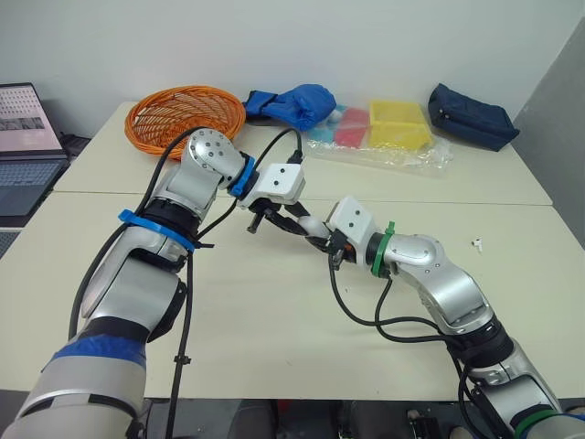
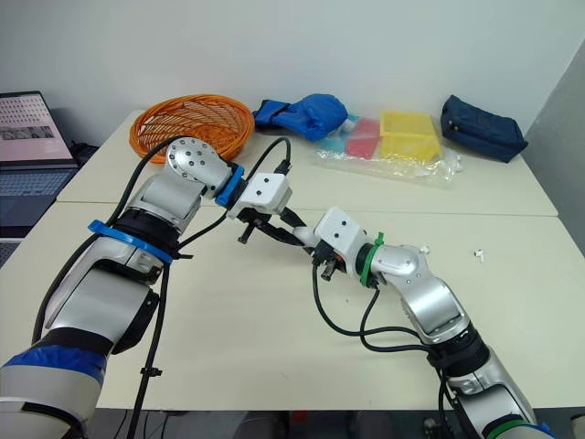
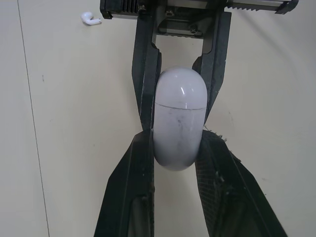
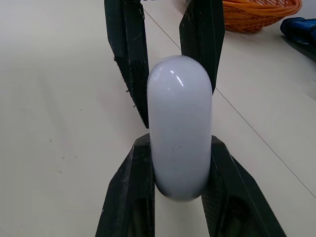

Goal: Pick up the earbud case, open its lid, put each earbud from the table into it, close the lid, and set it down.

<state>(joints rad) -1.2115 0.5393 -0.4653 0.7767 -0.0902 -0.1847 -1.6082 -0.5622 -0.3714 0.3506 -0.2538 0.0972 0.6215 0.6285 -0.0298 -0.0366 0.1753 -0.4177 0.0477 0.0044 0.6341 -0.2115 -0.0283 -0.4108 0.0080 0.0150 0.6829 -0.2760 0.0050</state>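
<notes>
Right now you have both hands meeting in the air above the surface (image 1: 274,347), and both are clamped on the earbud case (image 4: 180,108). Your left hand (image 3: 177,140) grips one rounded end of the case between its two black fingers (image 3: 128,187). Your right hand (image 4: 178,142) pinches the opposite end, its fingers coming in from the other side. The case is white, glossy and pill-shaped, held off the surface between the two hands. Its lid is shut: in the left wrist view you can see the thin seam running across it, on the half your right hand holds. Faint grey scuffs mark the lower body; you can make out no readable lettering among them.

One white earbud (image 1: 476,244) lies on the surface well off to the right of your right arm.

Along the far edge you have an orange woven basket (image 1: 186,114), a blue cloth bundle (image 1: 297,103), a clear plastic bag holding yellow, pink and light-blue pieces (image 1: 399,123) and a navy zip pouch (image 1: 473,116). An open laptop (image 1: 26,137) sits at the far left; what its screen shows is too small to read.
</notes>
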